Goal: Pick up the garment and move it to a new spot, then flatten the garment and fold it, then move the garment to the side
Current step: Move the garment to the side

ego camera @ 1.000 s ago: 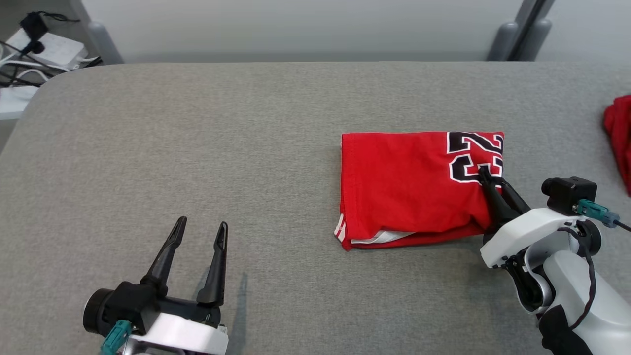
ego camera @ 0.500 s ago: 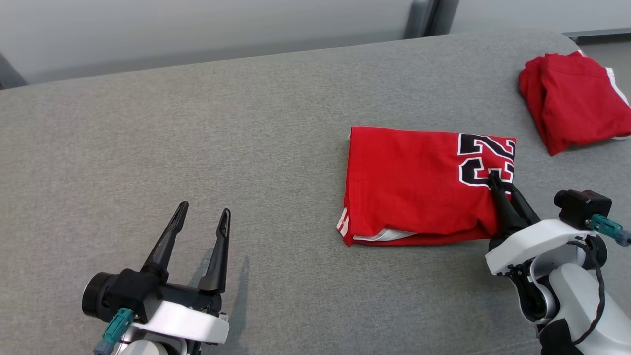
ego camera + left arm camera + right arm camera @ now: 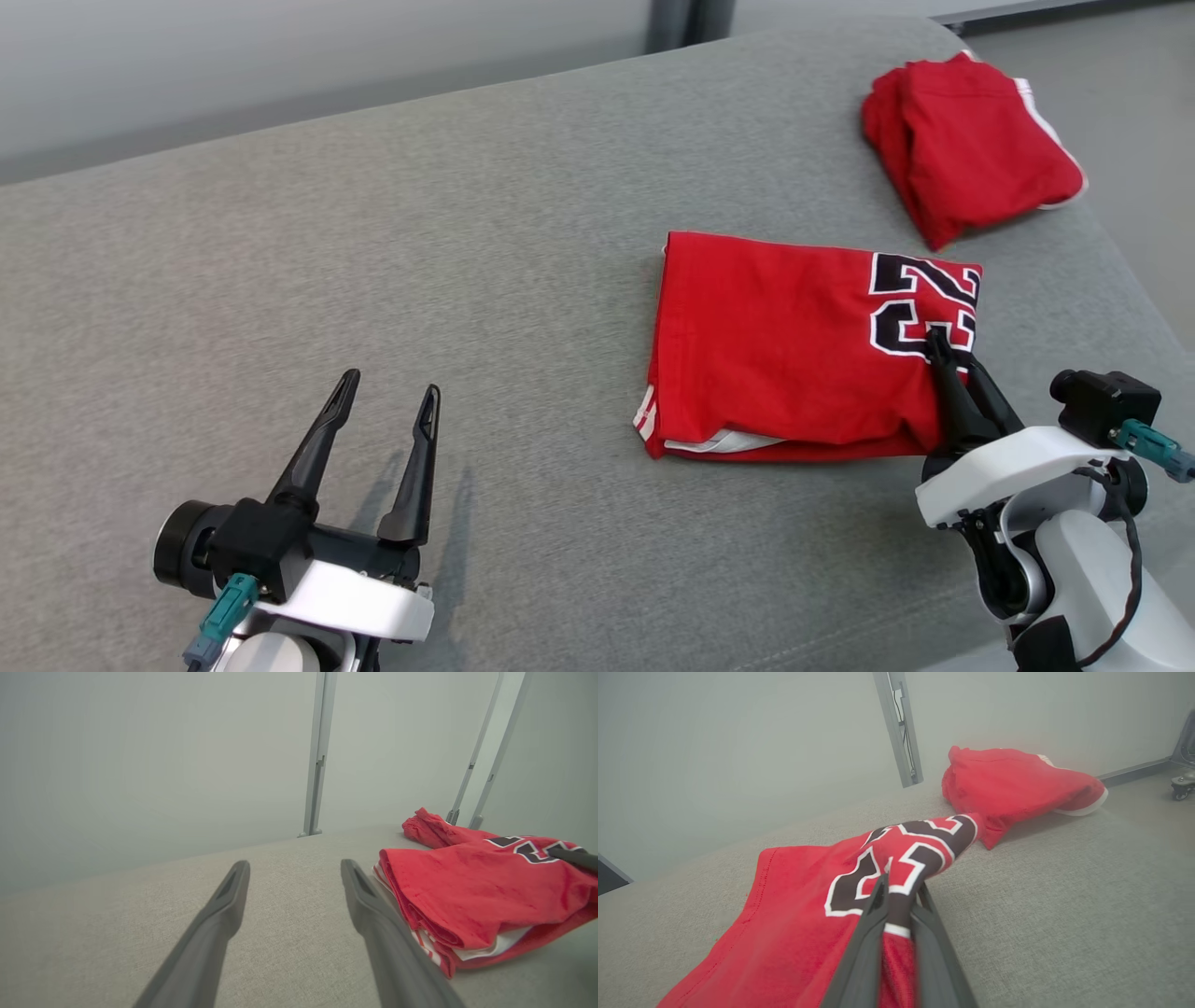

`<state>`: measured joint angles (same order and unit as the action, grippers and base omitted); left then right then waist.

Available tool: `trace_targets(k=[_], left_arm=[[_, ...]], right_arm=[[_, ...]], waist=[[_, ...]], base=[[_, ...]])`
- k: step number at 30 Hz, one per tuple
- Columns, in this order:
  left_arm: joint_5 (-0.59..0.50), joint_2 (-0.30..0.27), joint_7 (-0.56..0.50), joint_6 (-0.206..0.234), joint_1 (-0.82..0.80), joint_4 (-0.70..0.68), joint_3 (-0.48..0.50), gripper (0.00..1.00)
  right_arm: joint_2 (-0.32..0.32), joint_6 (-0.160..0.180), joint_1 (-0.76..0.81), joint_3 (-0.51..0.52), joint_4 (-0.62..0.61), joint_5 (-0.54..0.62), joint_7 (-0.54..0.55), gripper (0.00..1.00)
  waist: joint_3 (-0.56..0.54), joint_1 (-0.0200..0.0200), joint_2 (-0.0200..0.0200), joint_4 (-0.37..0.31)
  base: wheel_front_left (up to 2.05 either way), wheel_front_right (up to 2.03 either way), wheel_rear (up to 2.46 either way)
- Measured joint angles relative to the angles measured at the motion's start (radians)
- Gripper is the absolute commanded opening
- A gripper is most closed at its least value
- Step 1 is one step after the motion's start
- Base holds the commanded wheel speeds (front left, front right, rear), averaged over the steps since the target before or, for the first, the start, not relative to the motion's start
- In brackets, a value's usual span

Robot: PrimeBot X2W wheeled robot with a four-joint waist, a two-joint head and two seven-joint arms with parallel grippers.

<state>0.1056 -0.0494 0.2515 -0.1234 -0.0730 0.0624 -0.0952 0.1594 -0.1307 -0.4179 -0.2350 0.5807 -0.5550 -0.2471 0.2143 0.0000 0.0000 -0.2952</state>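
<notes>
The garment (image 3: 784, 345) is a red jersey with black and white numbers, folded into a rectangle on the grey table (image 3: 373, 233). My right gripper (image 3: 936, 343) is shut on its right edge by the numbers; in the right wrist view the fingers (image 3: 864, 952) pinch a ridge of the red cloth (image 3: 784, 914). My left gripper (image 3: 387, 390) stands open and empty at the lower left, well away from the jersey. In the left wrist view its fingers (image 3: 373, 914) point past the jersey's (image 3: 467, 891) folded left edge.
A second folded red garment (image 3: 966, 145) lies at the table's far right corner, just beyond the jersey. The table's right edge (image 3: 1134, 280) runs close to my right arm. A pale wall and grey metal posts (image 3: 317, 751) stand behind the table.
The head view has swung to the right, bringing the second red garment fully into view. Both grippers hold their places relative to the jersey.
</notes>
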Motion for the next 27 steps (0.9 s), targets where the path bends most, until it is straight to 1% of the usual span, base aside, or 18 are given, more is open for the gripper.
trace_targets(k=[8, 14, 23, 27], left_arm=[[0.000, -0.008, 0.000, 0.000, 0.000, 0.001, -0.005, 1.00], [0.000, -0.014, 0.000, 0.000, -0.002, 0.003, -0.015, 1.00], [0.000, -0.020, 0.000, 0.000, -0.020, 0.006, -0.029, 1.00], [0.000, -0.026, 0.000, 0.000, -0.023, 0.006, -0.037, 1.00]], right_arm=[[-0.013, 0.000, 0.011, 0.003, -0.011, 0.002, 0.000, 0.00], [-0.014, 0.000, 0.017, 0.002, -0.011, 0.002, 0.000, 0.00], [-0.008, 0.000, 0.013, -0.010, -0.008, 0.002, 0.000, 0.00], [0.000, 0.000, -0.029, -0.029, -0.028, -0.022, 0.000, 0.00]], waist=[[0.000, 0.0000, 0.0000, -0.075], [0.000, 0.0000, 0.0000, -0.118], [0.005, 0.0000, 0.0000, -0.122], [0.012, 0.0000, 0.0000, -0.111]], base=[[0.00, 0.00, 0.00], [0.00, 0.00, 0.00], [0.00, 0.00, 0.00], [0.00, 0.00, 0.00]])
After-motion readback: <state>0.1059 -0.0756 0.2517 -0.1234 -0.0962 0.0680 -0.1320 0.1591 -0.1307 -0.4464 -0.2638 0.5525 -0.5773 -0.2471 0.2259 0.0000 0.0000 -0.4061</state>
